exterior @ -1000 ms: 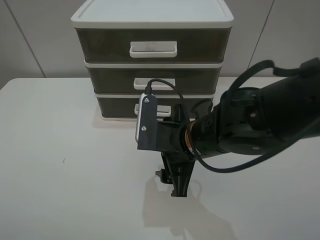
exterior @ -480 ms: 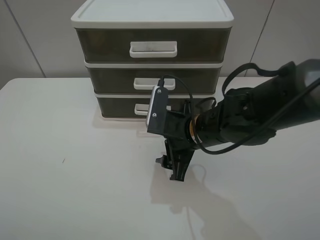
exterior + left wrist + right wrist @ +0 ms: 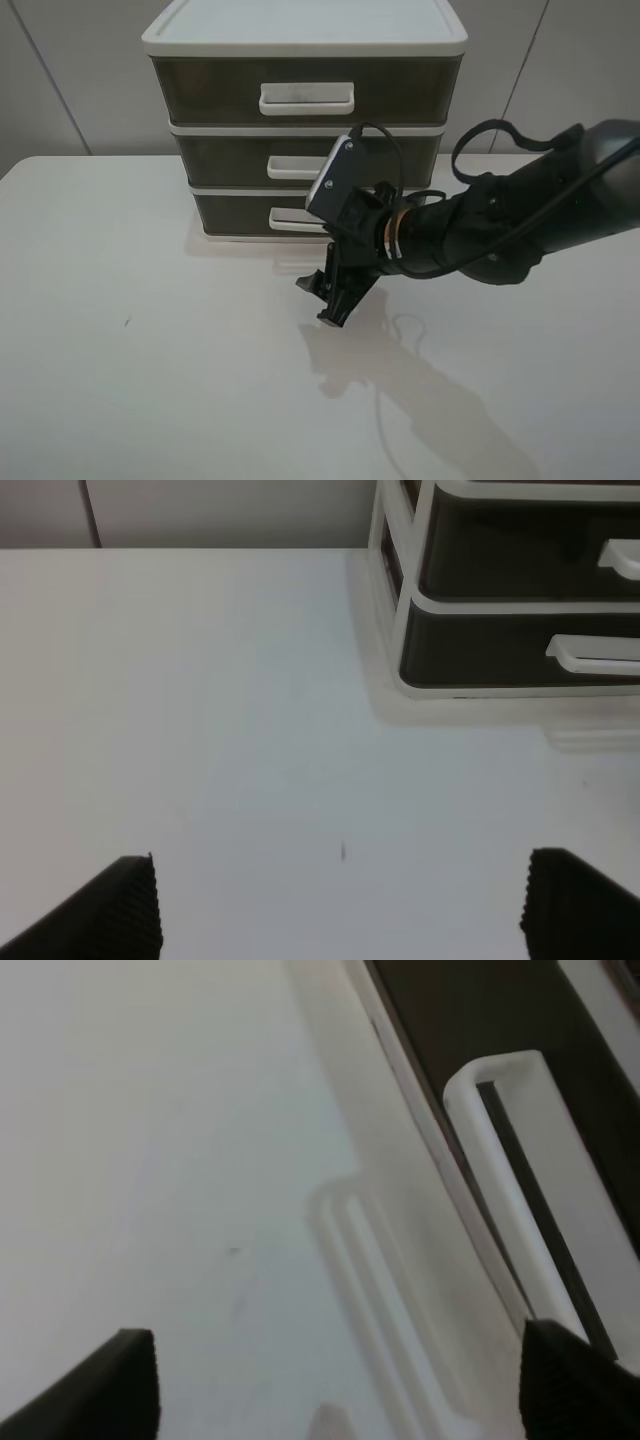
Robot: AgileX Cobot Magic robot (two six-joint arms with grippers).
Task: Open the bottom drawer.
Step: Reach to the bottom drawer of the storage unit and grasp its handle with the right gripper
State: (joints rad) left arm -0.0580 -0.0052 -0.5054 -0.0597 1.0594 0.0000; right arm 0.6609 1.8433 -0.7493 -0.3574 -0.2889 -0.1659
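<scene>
Three smoky brown translucent plastic drawers sit in a white-framed unit (image 3: pixel 300 30) at the back of the white table (image 3: pixel 120 380). From the high camera, the bottom drawer (image 3: pixel 235 212), lowest of the stack, is pushed in flush. The black right gripper (image 3: pixel 318 302) hangs just in front of it, tips angled down toward the tabletop, jaws spread and empty. The left wrist view shows the left gripper (image 3: pixel 340 910) spread wide with nothing in it, well apart from the drawer. The right wrist view shows the drawer's white open-loop rectangular handle (image 3: pixel 510 1190) close ahead of the parted fingers (image 3: pixel 120 1380), untouched.
</scene>
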